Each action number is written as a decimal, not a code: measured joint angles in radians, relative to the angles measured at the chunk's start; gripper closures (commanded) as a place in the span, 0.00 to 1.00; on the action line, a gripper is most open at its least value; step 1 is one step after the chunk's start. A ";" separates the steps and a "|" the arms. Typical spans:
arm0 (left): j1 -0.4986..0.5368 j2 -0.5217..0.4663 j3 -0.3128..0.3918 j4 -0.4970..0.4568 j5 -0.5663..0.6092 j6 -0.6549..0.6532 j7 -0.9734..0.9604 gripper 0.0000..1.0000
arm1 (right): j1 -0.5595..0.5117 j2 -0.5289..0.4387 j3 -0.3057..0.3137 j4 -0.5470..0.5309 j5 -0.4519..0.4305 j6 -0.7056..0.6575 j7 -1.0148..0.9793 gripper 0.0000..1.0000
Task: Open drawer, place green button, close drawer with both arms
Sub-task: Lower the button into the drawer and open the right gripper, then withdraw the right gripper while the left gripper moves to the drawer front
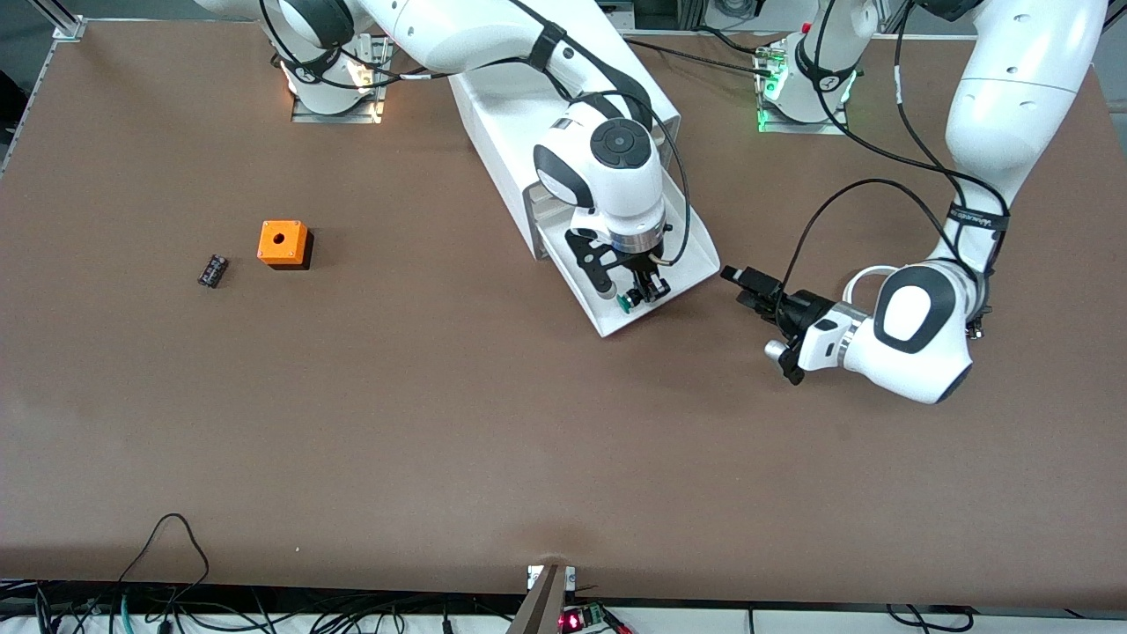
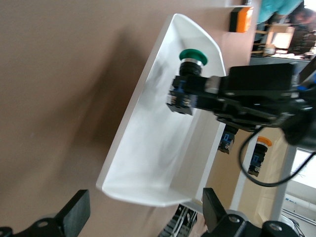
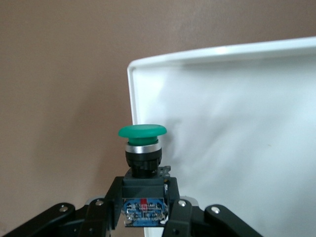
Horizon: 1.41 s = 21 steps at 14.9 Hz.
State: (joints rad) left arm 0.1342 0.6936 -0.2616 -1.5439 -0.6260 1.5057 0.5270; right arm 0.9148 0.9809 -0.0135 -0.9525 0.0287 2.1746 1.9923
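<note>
The white cabinet stands between the arm bases with one drawer pulled out toward the front camera. My right gripper is over the drawer's front end, shut on the button by its black body, with the green cap pointing at the front rim. The right wrist view shows the button held between the fingers over the tray. My left gripper is open and empty, well above the table beside the drawer's front corner. Its wrist view shows the drawer and the button.
An orange cube with a hole and a small black-and-silver part lie toward the right arm's end of the table. The brown table stretches wide toward the front camera. Cables hang along its front edge.
</note>
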 measured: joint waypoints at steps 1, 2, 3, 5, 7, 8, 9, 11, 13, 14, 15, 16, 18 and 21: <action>0.000 -0.005 -0.002 0.022 0.029 -0.017 -0.050 0.00 | 0.002 0.010 0.000 0.000 0.000 0.011 0.007 0.42; -0.001 -0.012 -0.004 0.036 0.052 -0.028 -0.098 0.00 | 0.003 0.017 0.000 0.000 0.000 0.018 0.010 0.00; -0.003 -0.021 -0.006 0.046 0.070 -0.033 -0.148 0.00 | 0.003 0.021 -0.001 0.000 0.000 0.021 0.012 0.00; -0.007 -0.045 -0.013 0.056 0.107 -0.038 -0.258 0.00 | 0.003 0.022 -0.005 0.003 0.000 0.024 0.012 0.00; -0.021 -0.075 -0.020 0.065 0.146 -0.053 -0.383 0.00 | 0.000 0.020 -0.014 0.010 0.000 0.022 0.012 0.00; -0.034 -0.091 -0.023 0.077 0.171 -0.066 -0.458 0.00 | -0.005 0.019 -0.017 0.012 0.000 0.018 0.012 0.00; -0.052 -0.105 -0.024 0.096 0.199 -0.086 -0.537 0.00 | -0.017 0.015 -0.021 0.017 0.000 0.010 0.010 0.00; -0.086 -0.125 -0.025 0.141 0.256 -0.132 -0.657 0.00 | -0.055 -0.010 -0.023 0.027 -0.001 -0.022 -0.040 0.00; -0.099 -0.136 -0.025 0.177 0.330 -0.153 -0.700 0.00 | -0.106 -0.057 -0.022 0.032 0.000 -0.076 -0.138 0.00; -0.097 -0.142 -0.024 0.191 0.373 -0.157 -0.703 0.00 | -0.134 -0.082 -0.021 0.033 0.001 -0.109 -0.201 0.00; -0.093 -0.148 -0.022 0.205 0.411 -0.167 -0.702 0.00 | -0.161 -0.104 -0.019 0.033 0.006 -0.142 -0.266 0.00; -0.088 -0.152 -0.018 0.223 0.445 -0.189 -0.698 0.00 | -0.190 -0.123 -0.016 0.033 0.019 -0.171 -0.338 0.00; -0.079 -0.152 -0.008 0.258 0.483 -0.206 -0.660 0.00 | -0.253 -0.156 -0.014 0.034 0.068 -0.219 -0.510 0.00; -0.078 -0.148 0.011 0.275 0.525 -0.167 -0.546 0.00 | -0.359 -0.195 -0.014 0.034 0.135 -0.302 -0.758 0.00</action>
State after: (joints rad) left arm 0.0565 0.5460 -0.2509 -1.2685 -0.1008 1.3389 -0.0186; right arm 0.5555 0.7856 -0.0277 -0.9186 0.1633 1.8731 1.2341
